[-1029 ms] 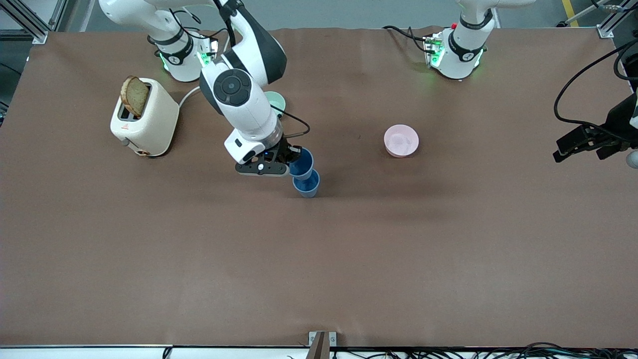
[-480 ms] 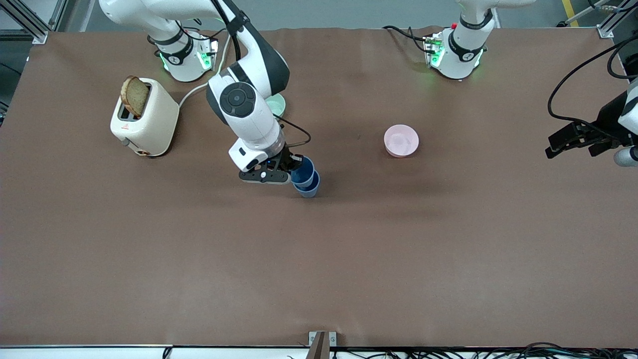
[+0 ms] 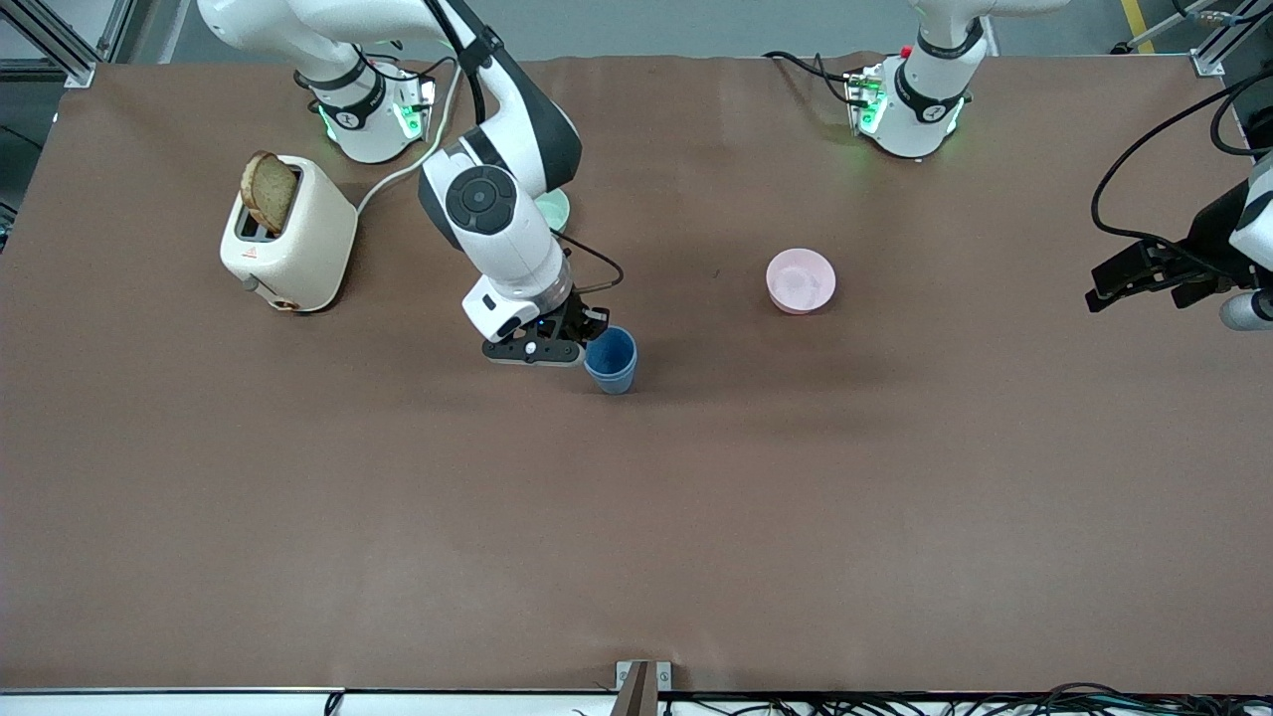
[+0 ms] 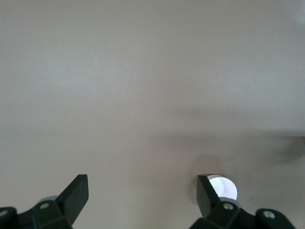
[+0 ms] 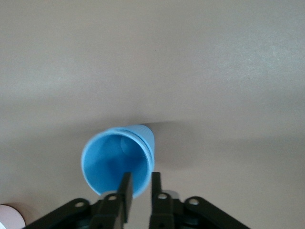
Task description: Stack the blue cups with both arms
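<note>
Well, my right arm reaches down from its base and bends at the elbow above the mint-green bowl (image 3: 553,207). My right gripper (image 3: 589,341) sits low at the rim of the blue cups (image 3: 610,360). Its fingers (image 5: 126,190) are slightly parted, astride the rim without squeezing it. One cup sits nested in the other, upright on the table (image 3: 636,517) near its middle, and the wrist view shows both rims. My left arm waits, with my left gripper (image 3: 1106,286) spread wide over the left arm's end of the table.

The table has a plain brown cover. A pink bowl (image 3: 801,280) sits toward the left arm's end from the cups. A cream toaster (image 3: 288,234) with a bread slice (image 3: 269,191) stands toward the right arm's end.
</note>
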`<state>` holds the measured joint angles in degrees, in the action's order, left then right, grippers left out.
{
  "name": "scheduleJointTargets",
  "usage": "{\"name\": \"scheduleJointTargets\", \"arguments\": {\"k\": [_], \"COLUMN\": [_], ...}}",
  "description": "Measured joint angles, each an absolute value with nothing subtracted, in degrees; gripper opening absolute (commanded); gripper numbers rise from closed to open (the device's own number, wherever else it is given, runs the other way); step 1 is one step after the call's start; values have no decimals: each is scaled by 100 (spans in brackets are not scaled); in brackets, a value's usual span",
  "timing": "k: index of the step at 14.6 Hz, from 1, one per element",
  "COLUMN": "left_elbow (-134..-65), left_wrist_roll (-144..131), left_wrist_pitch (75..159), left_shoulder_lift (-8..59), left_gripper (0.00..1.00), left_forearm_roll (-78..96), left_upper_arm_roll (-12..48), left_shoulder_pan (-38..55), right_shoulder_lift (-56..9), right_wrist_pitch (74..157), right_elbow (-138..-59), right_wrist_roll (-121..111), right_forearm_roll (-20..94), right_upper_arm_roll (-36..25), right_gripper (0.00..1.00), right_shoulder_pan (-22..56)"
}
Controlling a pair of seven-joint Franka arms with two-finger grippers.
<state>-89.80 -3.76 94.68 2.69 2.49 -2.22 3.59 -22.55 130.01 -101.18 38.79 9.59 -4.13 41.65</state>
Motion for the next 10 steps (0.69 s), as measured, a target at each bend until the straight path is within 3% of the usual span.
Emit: {"name": "scheduleJointTargets", "arguments": {"k": [7, 10], "left_elbow": [-8964, -8952], "left_wrist_roll": [-369, -368], "left_wrist_pitch": [9468, 9462], "left_shoulder_lift": [269, 269], "left_gripper": [100, 100], "left_forearm_roll": [249, 249], "left_upper_arm_roll": [-210, -210], "left_shoulder_pan": [359, 359], "right_shoulder_lift": [-2166, -1849], "right_wrist_pitch": [12991, 12518], "right_elbow": [-10083, -10016], "right_wrist_roll": [3878, 3805], "right_forearm_roll": [959, 839], "right_upper_arm_roll": [-528, -590], "right_gripper": [100, 100], "right_shoulder_pan": [4094, 3848]}}
